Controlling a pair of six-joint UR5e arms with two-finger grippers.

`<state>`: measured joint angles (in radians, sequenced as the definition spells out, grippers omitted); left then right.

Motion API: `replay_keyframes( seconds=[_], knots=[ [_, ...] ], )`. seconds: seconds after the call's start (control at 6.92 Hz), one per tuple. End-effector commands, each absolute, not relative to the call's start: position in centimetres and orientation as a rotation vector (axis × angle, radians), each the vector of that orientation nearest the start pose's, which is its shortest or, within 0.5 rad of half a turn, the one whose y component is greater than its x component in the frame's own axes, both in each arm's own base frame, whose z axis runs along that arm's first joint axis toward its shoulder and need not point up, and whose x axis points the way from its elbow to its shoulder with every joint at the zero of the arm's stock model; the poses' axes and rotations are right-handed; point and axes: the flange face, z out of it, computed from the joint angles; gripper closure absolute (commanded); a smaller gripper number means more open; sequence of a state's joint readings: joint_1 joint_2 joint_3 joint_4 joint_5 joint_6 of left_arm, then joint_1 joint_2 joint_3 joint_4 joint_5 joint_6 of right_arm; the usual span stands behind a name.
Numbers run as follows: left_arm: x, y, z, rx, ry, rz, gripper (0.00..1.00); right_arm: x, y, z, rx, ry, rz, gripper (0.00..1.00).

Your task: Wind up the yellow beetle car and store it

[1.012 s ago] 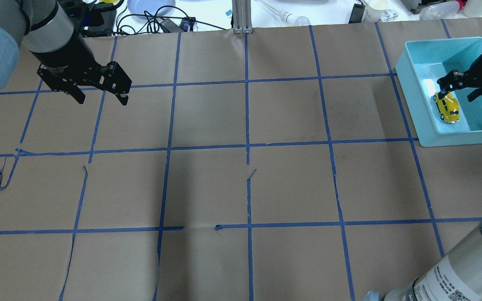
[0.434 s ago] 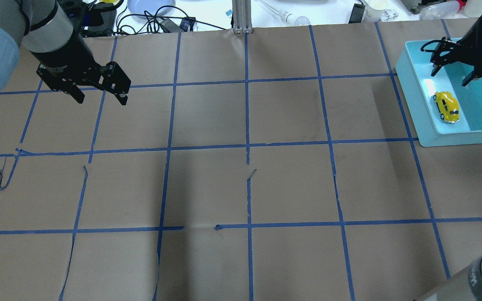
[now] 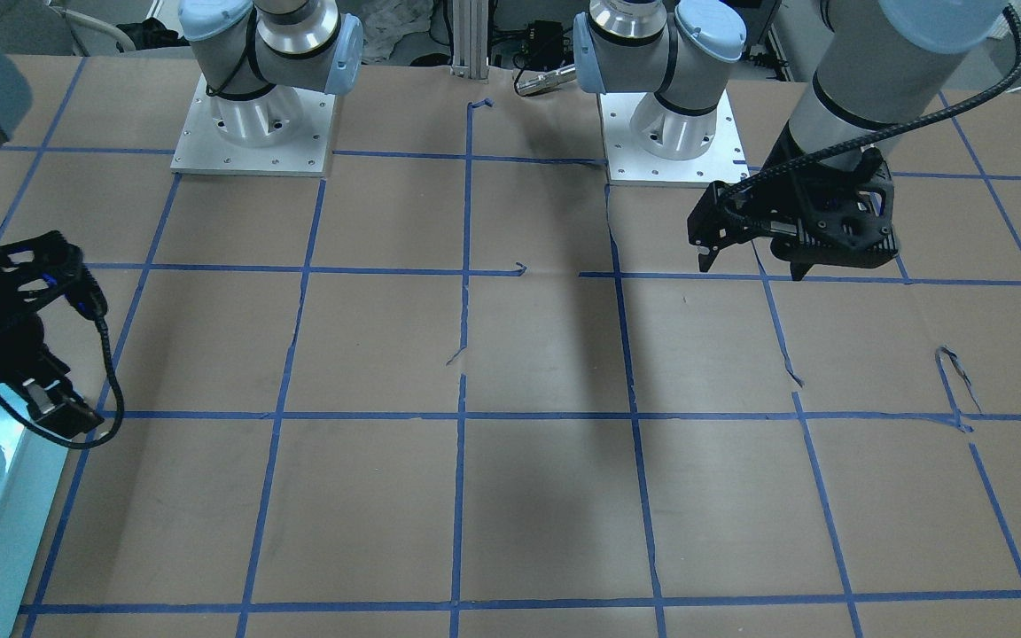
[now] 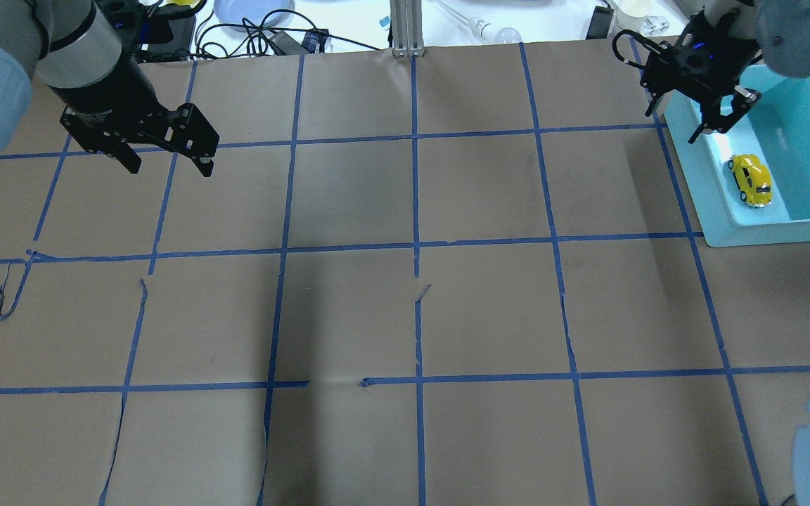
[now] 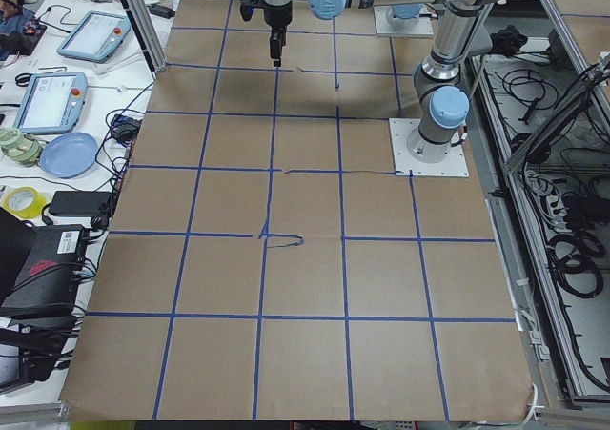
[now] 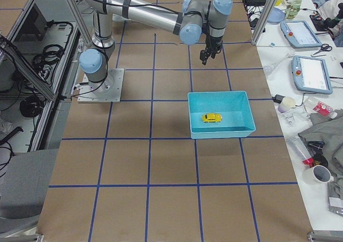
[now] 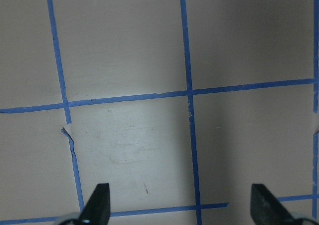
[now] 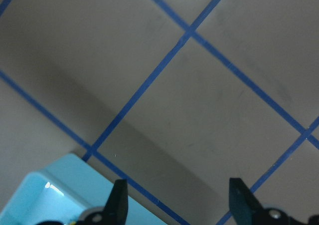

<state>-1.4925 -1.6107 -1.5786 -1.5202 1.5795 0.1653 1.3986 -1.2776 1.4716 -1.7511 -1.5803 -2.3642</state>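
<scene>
Even overhead light, soft arm shadows on the paper — wrist views slightly blurred.

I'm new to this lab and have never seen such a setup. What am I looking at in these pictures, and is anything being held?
These are two robot arms bolted to a table covered in brown paper with blue tape lines. Each arm ends in a two-fingered claw. One picture looks down from behind the robot, one faces it from across the table, two look along the table from its ends, and two come from small cameras on the wrists. The left claw hangs open over bare paper. The right claw is open too, near a corner of the turquoise bin. A small yellow beetle car lies inside that bin. Neither claw holds anything.
</scene>
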Motion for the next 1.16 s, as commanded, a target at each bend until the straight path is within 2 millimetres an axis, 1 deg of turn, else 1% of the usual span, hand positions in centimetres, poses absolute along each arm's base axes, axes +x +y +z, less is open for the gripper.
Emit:
replay_keyframes(
  seconds=[0.0, 0.14, 0.29, 0.43, 0.58, 0.72, 0.87, 1.01],
  knots=[
    [-9.2, -51.8, 47.0, 0.134, 3.13, -0.008, 0.0, 13.1, -60.0, 41.0, -2.48, 1.894, -0.059, 0.17],
    [-9.0, -51.8, 47.0, 0.13, 3.129, -0.008, 0.0, 15.1, -59.6, 42.2, -2.314, 2.133, -0.105, 0.17],
    [-8.8, -51.9, 47.0, 0.127, 3.129, -0.008, 0.0, 15.0, -59.3, 43.4, -2.026, 2.427, -0.147, 0.17],
    [-8.7, -51.8, 47.1, 0.125, 3.129, -0.01, 0.0, 14.9, -58.5, 44.8, -1.814, 2.6, -0.167, 0.17],
    [-8.7, -51.8, 47.1, 0.122, 3.129, -0.01, 0.0, 14.8, -57.8, 45.7, -1.562, 2.756, -0.178, 0.17],
    [-8.7, -51.8, 47.1, 0.122, 3.129, -0.01, 0.0, 15.0, -57.4, 46.1, -1.149, 2.933, -0.19, 0.13],
    [-8.7, -51.8, 47.1, 0.122, 3.129, -0.01, 0.0, 15.1, -56.7, 47.0, -0.841, 3.026, -0.206, 0.12],
    [-8.7, -51.8, 47.1, 0.12, 3.129, -0.008, 0.0, 15.0, -56.0, 47.5, -0.611, 3.073, -0.196, 0.09]
  ],
)
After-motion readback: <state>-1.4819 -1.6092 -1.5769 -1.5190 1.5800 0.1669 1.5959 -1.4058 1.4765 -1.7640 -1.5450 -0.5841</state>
